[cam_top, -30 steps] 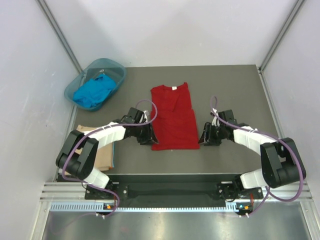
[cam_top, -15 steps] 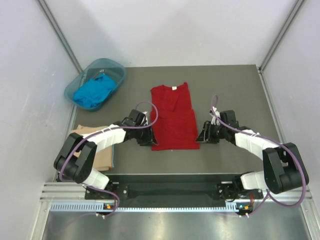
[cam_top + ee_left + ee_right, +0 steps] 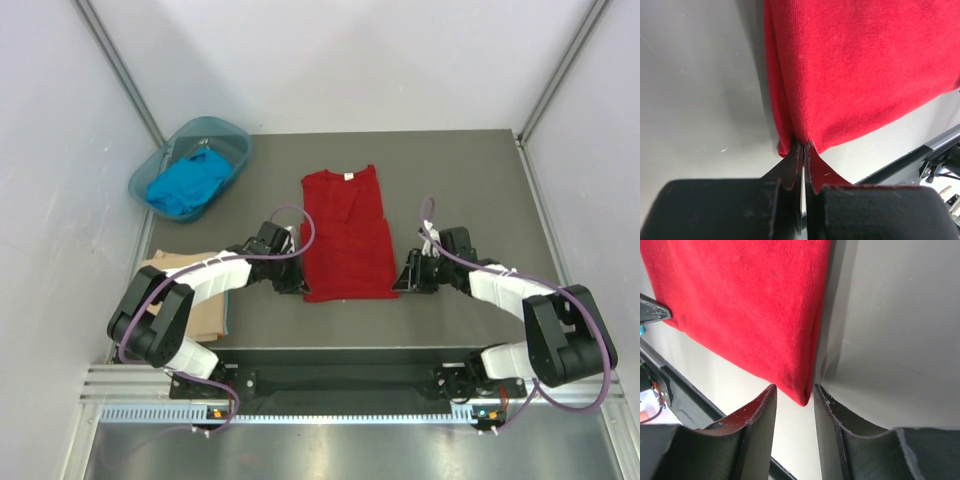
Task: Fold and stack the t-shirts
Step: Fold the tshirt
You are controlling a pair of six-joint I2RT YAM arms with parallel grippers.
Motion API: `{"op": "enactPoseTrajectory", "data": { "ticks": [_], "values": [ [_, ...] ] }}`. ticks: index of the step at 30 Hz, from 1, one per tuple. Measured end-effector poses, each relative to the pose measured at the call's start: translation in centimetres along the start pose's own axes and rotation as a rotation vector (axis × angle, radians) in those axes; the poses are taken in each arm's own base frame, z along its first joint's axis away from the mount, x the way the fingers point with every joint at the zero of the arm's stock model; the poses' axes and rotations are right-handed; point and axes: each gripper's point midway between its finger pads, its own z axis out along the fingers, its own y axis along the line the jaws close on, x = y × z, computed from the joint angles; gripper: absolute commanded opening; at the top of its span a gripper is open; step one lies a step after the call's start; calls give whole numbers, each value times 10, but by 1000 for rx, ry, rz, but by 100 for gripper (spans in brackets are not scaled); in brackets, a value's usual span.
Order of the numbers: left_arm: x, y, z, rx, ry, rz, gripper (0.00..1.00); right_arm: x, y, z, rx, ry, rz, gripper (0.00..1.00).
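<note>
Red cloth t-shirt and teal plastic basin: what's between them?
Only bare grey tabletop lies between the red cloth t-shirt and the teal plastic basin, in the top view.

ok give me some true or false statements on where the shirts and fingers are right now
1. The left fingers are shut on the red t-shirt's near corner. True.
2. The right fingers grip its other near corner. False: they stand apart, with the corner between them.
3. The blue t-shirt lies flat on the table. False: it sits bunched in the teal basin.
4. The tan t-shirt lies folded at the table's near left. True.
</note>
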Motion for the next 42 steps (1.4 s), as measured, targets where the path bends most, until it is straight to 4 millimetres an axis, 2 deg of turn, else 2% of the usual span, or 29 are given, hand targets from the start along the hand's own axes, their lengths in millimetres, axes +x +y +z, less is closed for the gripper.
{"op": "enactPoseTrajectory", "data": {
  "ticks": [3,4,8,15,21,29,30,31,32,35,39,42],
  "values": [
    [3,2,1,-5,5,-6,0,2,0,1,-9,-2,1,15],
    [3,3,1,-8,6,-10,0,2,0,1,-10,-1,3,0],
    [4,5,-1,-22,0,-26,0,7,-3,1,-1,-2,27,0],
    [8,9,-4,-36,-2,-35,0,15,-4,-10,-1,-106,59,0],
    [15,14,-2,-47,15,-46,0,32,-17,-8,27,-121,111,0],
    [17,16,0,-52,24,-64,2,31,-14,-10,12,-162,118,0],
    [17,16,0,-53,25,-66,5,31,-14,-11,10,-167,117,1],
    [18,16,0,-54,27,-68,11,31,-13,-12,8,-169,117,8],
    [18,16,0,-55,27,-70,21,32,-13,-12,6,-172,121,13],
    [20,20,-1,-76,34,-83,32,34,-13,-15,11,-174,130,25],
    [10,24,-11,-163,22,-83,35,38,-16,-21,51,-158,147,34],
    [-15,20,-25,-225,-32,-64,34,28,-14,-31,95,-171,149,37]
  ]
}}
